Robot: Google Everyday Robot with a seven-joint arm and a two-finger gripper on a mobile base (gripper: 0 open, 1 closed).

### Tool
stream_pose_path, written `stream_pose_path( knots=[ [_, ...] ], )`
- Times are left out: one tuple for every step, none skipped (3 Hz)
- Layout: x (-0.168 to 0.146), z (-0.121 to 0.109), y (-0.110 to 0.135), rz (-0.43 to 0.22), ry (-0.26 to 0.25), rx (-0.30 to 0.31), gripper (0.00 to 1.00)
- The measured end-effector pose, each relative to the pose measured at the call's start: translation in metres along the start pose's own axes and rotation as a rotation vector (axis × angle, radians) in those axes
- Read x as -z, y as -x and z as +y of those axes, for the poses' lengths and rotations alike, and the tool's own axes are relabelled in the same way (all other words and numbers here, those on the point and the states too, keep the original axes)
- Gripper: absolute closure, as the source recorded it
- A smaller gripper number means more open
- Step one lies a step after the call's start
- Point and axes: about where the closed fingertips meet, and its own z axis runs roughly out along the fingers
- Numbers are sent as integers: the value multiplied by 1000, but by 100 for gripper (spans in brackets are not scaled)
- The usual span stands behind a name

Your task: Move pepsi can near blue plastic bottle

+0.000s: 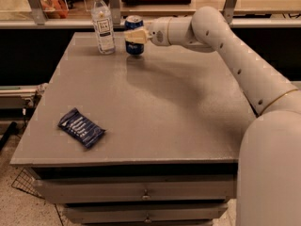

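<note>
The pepsi can (134, 47) is a small dark blue can with a silver top, upright at the far edge of the grey table (155, 107). My gripper (133, 36) reaches in from the right and is shut on the can's middle. The can's base looks to be at the table surface; I cannot tell if it rests there. The blue plastic bottle (103, 23), clear with a white cap and white label, stands upright just left of the can, a small gap apart.
A flat dark blue snack packet (81, 127) lies near the table's front left. My white arm (235, 55) crosses the right side of the table. Shelving with clutter runs behind the far edge. Drawers sit below the tabletop.
</note>
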Motion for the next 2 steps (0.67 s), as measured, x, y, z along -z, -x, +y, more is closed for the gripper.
stream_pose_path(
  knots=[
    [-23, 9, 4, -28, 39, -5, 100],
    [-36, 11, 15, -50, 59, 8, 100]
  ],
)
